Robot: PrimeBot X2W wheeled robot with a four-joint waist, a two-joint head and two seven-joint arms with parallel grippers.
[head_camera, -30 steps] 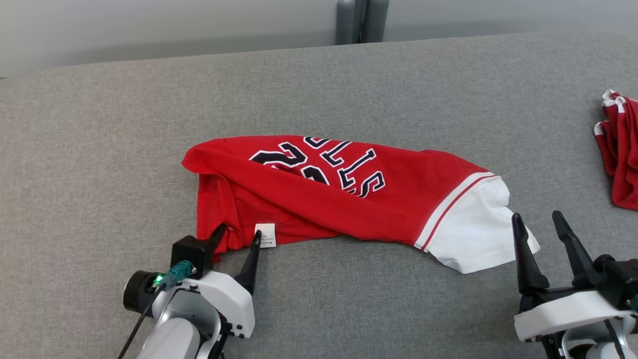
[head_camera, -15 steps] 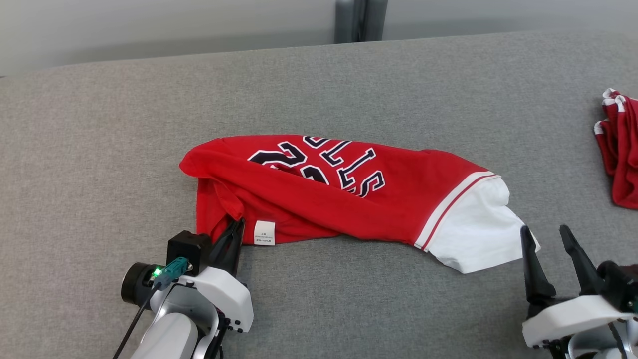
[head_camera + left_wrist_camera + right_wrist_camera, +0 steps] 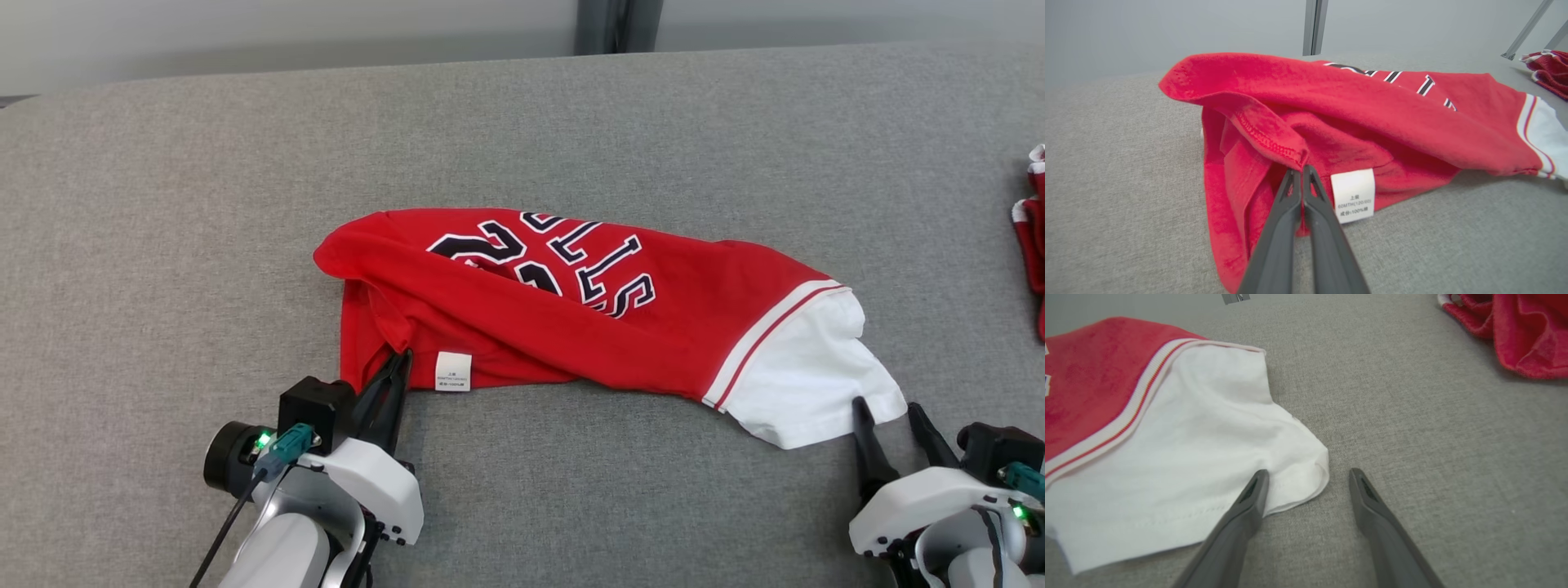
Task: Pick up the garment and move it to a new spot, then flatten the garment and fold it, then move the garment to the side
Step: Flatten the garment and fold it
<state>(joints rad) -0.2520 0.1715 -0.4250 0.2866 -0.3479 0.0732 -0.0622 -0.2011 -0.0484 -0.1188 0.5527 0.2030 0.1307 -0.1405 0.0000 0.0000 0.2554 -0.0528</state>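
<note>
Left gripper (image 3: 398, 359) at the lower left of the head view has its two dark fingers pinched tight together on the bottom hem of the red T-shirt (image 3: 571, 327), just left of the little white care label (image 3: 453, 371). In the left wrist view the left gripper (image 3: 1301, 169) has its tips right under a stitched fold of hem, with a bit of red cloth squeezed between the fingers and the care label (image 3: 1353, 195) just to their right. The T-shirt (image 3: 1372, 114) lies rumpled across the middle of the grey fabric surface (image 3: 571, 122), black-and-white lettering facing up, white sleeve (image 3: 804, 384) pointing to the lower right. The right gripper (image 3: 885, 406) sits down there with its fingers spread wide, holding nothing. In the right wrist view the right gripper (image 3: 1309, 473) has its left-hand finger on the edge of the white sleeve (image 3: 1188, 457) and the other one on bare grey fabric. A second red garment (image 3: 1033, 237) sits bunched at the right edge, well apart from the T-shirt.
</note>
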